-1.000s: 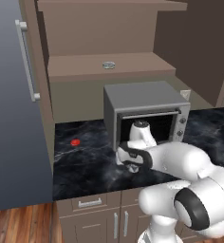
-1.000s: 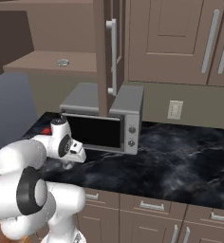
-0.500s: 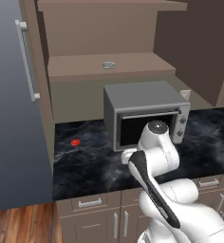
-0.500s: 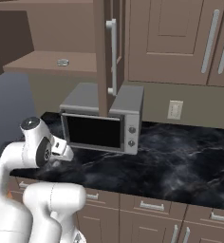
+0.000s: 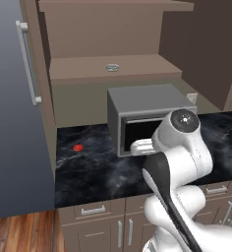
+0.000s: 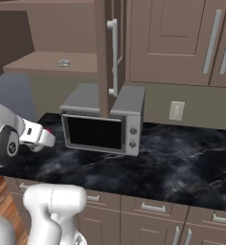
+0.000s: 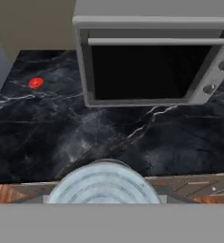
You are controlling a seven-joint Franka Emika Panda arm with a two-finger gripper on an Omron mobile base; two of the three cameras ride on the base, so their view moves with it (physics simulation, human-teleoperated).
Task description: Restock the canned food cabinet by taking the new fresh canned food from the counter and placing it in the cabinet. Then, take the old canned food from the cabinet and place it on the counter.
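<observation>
Silvery can (image 7: 103,182) top, its lower part cut off, gripped in the closed end effector.

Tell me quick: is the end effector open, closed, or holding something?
End effector: closed on the small silvery cylindrical can with ringed top.

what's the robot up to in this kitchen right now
The arm's tool is shut on the new can, held above the black counter in front of the microwave. The flat old tin sits on the cabinet shelf. A small red thing lies on the counter.
</observation>
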